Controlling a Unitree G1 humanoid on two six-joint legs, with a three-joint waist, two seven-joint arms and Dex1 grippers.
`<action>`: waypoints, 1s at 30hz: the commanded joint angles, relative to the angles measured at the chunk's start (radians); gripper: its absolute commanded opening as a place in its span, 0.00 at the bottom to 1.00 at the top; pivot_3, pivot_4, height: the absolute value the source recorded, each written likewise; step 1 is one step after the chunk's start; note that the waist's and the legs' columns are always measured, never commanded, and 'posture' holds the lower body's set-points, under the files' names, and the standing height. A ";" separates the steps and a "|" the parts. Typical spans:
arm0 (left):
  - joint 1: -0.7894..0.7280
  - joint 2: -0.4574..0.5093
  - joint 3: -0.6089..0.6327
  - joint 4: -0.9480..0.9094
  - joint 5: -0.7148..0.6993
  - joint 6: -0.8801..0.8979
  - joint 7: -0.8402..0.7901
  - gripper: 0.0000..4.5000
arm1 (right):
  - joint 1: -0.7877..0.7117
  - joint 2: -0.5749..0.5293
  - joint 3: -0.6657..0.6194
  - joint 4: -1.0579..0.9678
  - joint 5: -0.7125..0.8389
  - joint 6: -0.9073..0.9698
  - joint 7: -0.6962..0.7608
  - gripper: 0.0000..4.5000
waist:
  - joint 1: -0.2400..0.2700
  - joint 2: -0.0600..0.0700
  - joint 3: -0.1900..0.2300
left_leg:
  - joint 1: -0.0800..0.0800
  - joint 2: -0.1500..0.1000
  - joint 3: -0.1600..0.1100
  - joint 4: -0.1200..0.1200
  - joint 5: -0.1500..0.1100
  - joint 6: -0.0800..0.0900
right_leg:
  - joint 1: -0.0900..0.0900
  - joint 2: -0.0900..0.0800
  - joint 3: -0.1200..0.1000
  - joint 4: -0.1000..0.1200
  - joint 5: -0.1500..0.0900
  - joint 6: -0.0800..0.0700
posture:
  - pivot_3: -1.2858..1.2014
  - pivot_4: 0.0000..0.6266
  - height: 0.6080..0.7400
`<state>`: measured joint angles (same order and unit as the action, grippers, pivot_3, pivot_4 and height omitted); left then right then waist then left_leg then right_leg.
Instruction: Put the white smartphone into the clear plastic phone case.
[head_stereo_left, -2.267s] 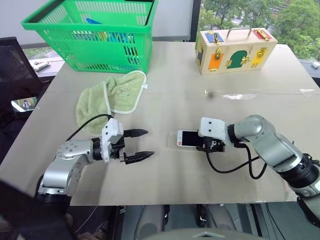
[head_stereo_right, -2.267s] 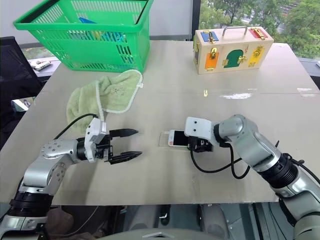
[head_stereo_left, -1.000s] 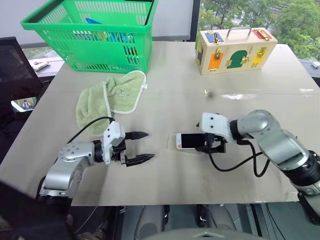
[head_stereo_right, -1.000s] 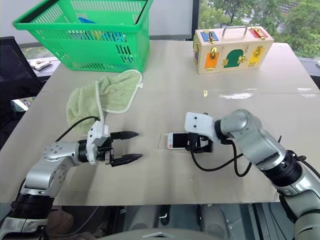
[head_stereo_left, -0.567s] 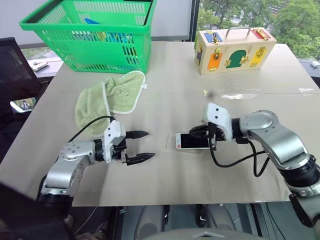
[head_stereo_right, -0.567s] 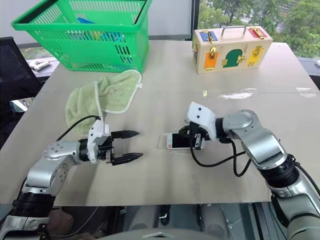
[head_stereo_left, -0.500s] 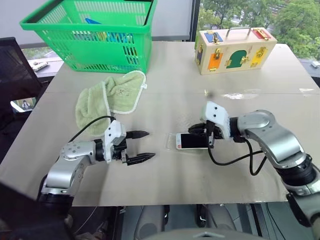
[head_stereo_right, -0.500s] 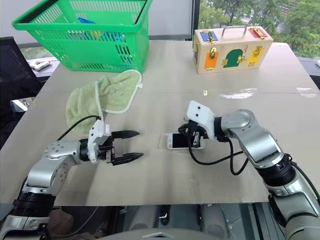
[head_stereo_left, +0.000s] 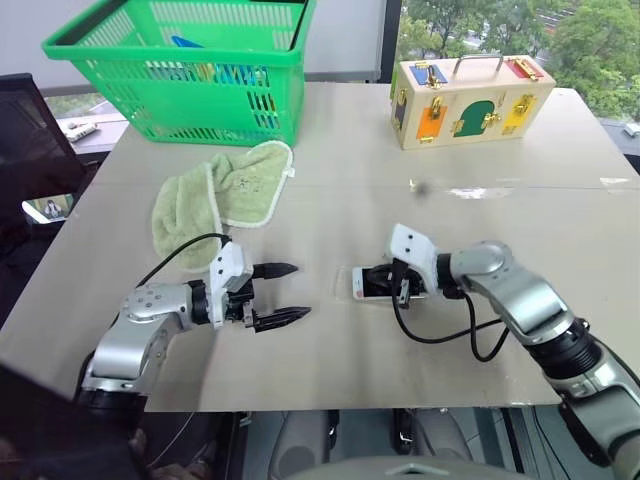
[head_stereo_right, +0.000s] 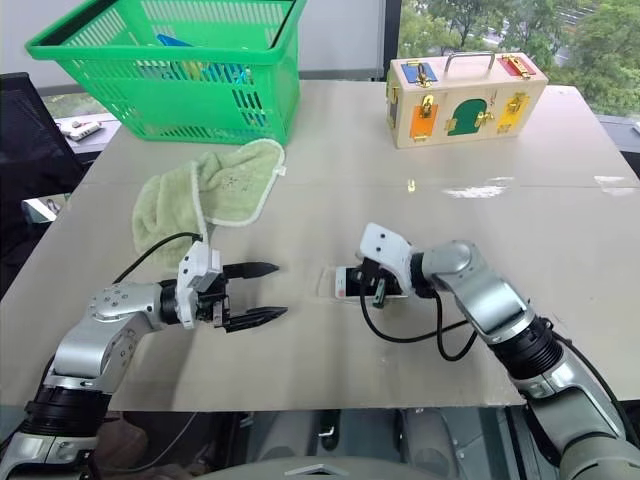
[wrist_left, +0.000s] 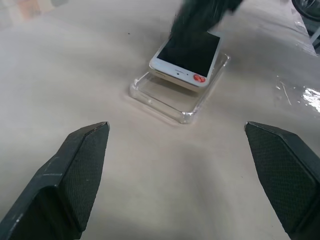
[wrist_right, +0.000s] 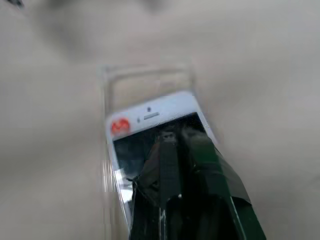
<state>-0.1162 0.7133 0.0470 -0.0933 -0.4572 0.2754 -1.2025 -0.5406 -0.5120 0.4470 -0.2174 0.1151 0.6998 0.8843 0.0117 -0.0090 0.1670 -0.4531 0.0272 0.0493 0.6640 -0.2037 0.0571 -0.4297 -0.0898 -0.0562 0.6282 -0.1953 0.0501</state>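
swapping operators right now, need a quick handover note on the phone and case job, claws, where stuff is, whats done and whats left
Left claw: open, hovering above the table to the left of the case, holding nothing.
Right claw: shut, its tips pressing down on the screen of the white smartphone, not gripping it.
The phone lies on the clear plastic phone case, in the middle of the table. The end toward the left claw rides up over the case, and a strip of empty case shows past it.
Done: phone laid over the case.
Left: slide the phone up to the case's open end and press it in flush, probably with the left claw steadying the case.
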 joint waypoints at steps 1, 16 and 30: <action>-0.001 0.004 0.014 -0.034 -0.015 -0.004 0.004 1.00 | 0.020 -0.029 0.042 0.052 -0.048 0.016 -0.004 0.01 | 0.001 0.000 0.000 | 0.000 0.000 0.000 0.000 0.000 0.000 | 0.000 0.000 0.000 0.000 0.000 0.000 | 0.52 0.24 1.00; -0.028 -0.004 -0.001 -0.024 -0.012 0.000 0.010 1.00 | 0.030 -0.011 0.049 0.058 -0.037 0.050 -0.008 0.01 | 0.002 0.000 -0.002 | 0.001 0.000 0.000 0.000 0.000 0.000 | 0.001 -0.001 0.000 0.000 0.000 0.000 | 0.52 0.24 1.00; -0.024 0.000 0.001 -0.029 -0.015 -0.001 0.008 1.00 | -0.093 0.090 -0.255 -0.094 0.179 0.168 -0.091 0.01 | 0.000 0.003 0.001 | -0.002 0.001 0.000 -0.001 0.000 0.000 | -0.003 0.000 0.000 0.000 0.001 -0.001 | 0.52 0.24 1.00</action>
<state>-0.1384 0.7087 0.0314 -0.1010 -0.4589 0.2790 -1.1945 -0.6102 -0.3901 0.2032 -0.2956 0.3208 0.9063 0.8100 0.0121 -0.0056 0.1676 -0.4548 0.0277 0.0497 0.6628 -0.2039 0.0568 -0.4322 -0.0899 -0.0564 0.6281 -0.1944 0.0488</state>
